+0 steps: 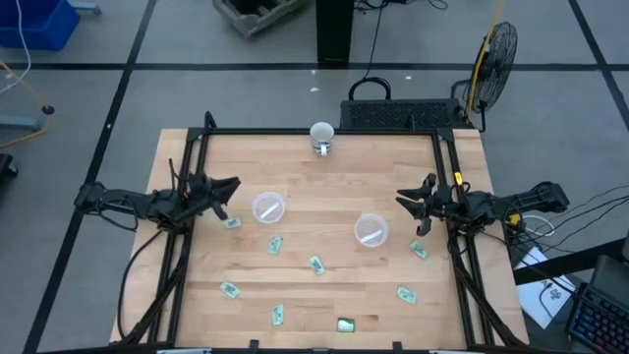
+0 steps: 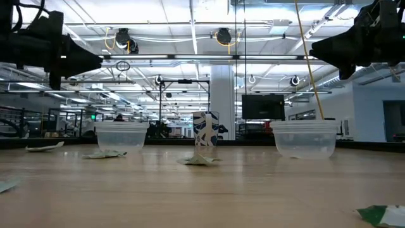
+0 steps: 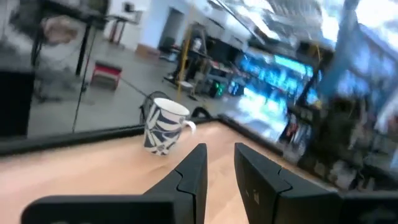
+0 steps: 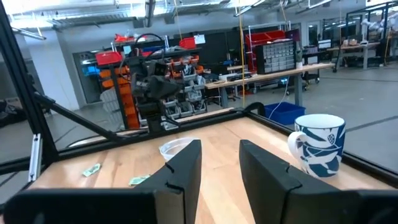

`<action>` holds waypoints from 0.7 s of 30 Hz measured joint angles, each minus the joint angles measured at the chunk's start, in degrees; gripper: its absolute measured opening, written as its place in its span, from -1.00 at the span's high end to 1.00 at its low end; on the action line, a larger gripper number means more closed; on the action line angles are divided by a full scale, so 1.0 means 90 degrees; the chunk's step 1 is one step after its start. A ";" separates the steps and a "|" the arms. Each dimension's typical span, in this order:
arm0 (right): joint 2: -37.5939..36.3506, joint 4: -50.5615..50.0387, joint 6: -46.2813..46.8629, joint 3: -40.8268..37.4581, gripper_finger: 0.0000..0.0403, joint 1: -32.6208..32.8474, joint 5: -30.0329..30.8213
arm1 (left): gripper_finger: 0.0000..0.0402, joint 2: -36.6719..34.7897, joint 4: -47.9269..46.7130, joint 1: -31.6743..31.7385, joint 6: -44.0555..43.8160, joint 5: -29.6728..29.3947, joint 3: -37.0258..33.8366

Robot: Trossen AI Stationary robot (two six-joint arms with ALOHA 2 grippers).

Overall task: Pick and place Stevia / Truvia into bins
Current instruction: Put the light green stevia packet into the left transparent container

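A green-and-white sachet (image 2: pixel 383 215) lies nearest the low camera; seven more packets (image 1: pixel 316 264) are scattered flat on the table (image 1: pixel 295 157) around two clear cups (image 1: pixel 268 207) (image 1: pixel 371 230). A patterned mug (image 1: pixel 321 136) stands at the far edge. Left gripper (image 1: pixel 228 185) and right gripper (image 1: pixel 405 196) hover at opposite sides, fingers parted, empty.

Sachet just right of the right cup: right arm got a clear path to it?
Probably yes. That sachet lies flat on bare wood beside the right cup, just below the right gripper; its fingers are open, nothing between.
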 joint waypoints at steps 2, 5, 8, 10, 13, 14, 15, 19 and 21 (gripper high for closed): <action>0.0000 -0.0044 0.0139 0.0001 0.48 -0.0001 -0.0060 | 0.57 0.0003 -0.0276 0.0000 -0.0165 0.0159 0.0186; 0.0002 -0.0075 0.0248 0.0000 0.48 0.0002 -0.0178 | 0.57 0.0128 -0.1361 0.0001 -0.0255 0.0322 0.1007; 0.0000 -0.0074 0.0319 0.0001 0.48 -0.0001 -0.0176 | 0.57 0.0625 -0.2995 0.0000 -0.0502 0.0294 0.2245; 0.0002 -0.0072 0.0335 0.0001 0.48 0.0002 -0.0176 | 0.57 0.1201 -0.3944 0.0000 -0.0605 0.0283 0.3135; 0.0002 -0.0077 0.0336 0.0002 0.48 0.0002 -0.0176 | 0.57 0.2252 -0.5738 0.0000 -0.0783 0.0461 0.4356; 0.0002 -0.0076 0.0335 0.0000 0.48 0.0002 -0.0176 | 0.57 0.2623 -0.6361 -0.0002 -0.1111 0.0508 0.4696; 0.0000 -0.0075 0.0338 0.0002 0.48 0.0002 -0.0176 | 0.57 0.2958 -0.7005 -0.0003 -0.1611 0.0575 0.4956; 0.0002 -0.0175 0.0338 0.0000 0.48 0.0000 -0.0176 | 0.57 0.4174 -0.8780 -0.0002 -0.3376 0.1666 0.5243; 0.0000 -0.0248 0.0338 0.0002 0.48 0.0002 -0.0176 | 0.57 0.4712 -0.8961 -0.0032 -0.3553 0.2370 0.5039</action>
